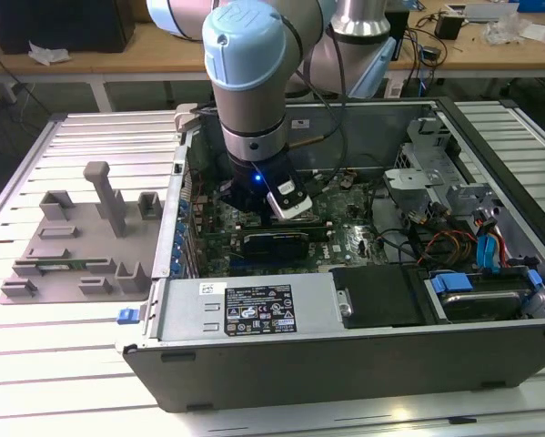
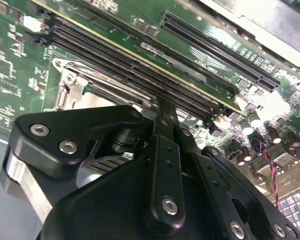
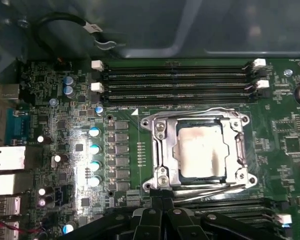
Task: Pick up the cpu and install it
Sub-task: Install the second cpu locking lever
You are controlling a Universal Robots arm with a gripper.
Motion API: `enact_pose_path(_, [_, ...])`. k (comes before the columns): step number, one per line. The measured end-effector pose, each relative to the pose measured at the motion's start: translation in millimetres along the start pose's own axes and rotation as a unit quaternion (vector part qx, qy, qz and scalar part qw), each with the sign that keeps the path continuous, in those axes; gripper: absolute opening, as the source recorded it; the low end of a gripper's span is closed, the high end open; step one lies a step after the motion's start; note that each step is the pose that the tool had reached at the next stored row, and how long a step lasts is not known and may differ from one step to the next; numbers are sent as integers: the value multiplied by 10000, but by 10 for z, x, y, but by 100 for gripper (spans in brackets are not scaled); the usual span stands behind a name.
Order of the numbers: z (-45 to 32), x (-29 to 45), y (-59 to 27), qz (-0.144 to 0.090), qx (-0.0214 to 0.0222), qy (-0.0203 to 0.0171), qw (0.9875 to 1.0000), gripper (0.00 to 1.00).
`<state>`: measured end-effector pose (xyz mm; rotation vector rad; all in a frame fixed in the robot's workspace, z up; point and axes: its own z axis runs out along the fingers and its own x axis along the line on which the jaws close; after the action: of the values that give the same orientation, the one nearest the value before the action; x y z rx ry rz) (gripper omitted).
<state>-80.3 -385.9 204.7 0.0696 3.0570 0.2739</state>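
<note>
You see the cpu lying flat in the socket of the motherboard, its pale metal top showing through the opening of the steel frame that rings it. It sits square to that frame, which I judge is the seated position the task wants: the frame and the thin wire lever along its edge are what pin a chip down on its contacts, so the chip belongs low and level inside them. Whether the lever is fully latched I cannot tell.

Relative to the socket, the memory slots run just beside one edge, and more slots lie beside the opposite edge, close to the tool. The tool's black links hang just beside the socket on that side and carry nothing that you can see. In the second wrist view the tool shows a single dark tip, so its fingers look pressed together and empty, though the tips are partly hidden by the tool's own body.

In the exterior view the arm reaches straight down into the open case, its wrist upright above the motherboard and the tool low inside the walls, well below the case rim. The case rests on the slatted surface.
</note>
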Motion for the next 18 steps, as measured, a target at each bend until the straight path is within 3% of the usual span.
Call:
enact_pose_path(3, [2,0,-12,0,-7,0,10000,11])
enact_pose_path(8, [-3,-1,-40,4,-54,2,10000,11])
enact_pose_path(12, [-4,-1,-45,9,-109,4,9999,11])
enact_pose_path(18, [18,0,-49,11,-245,-27,9997,11])
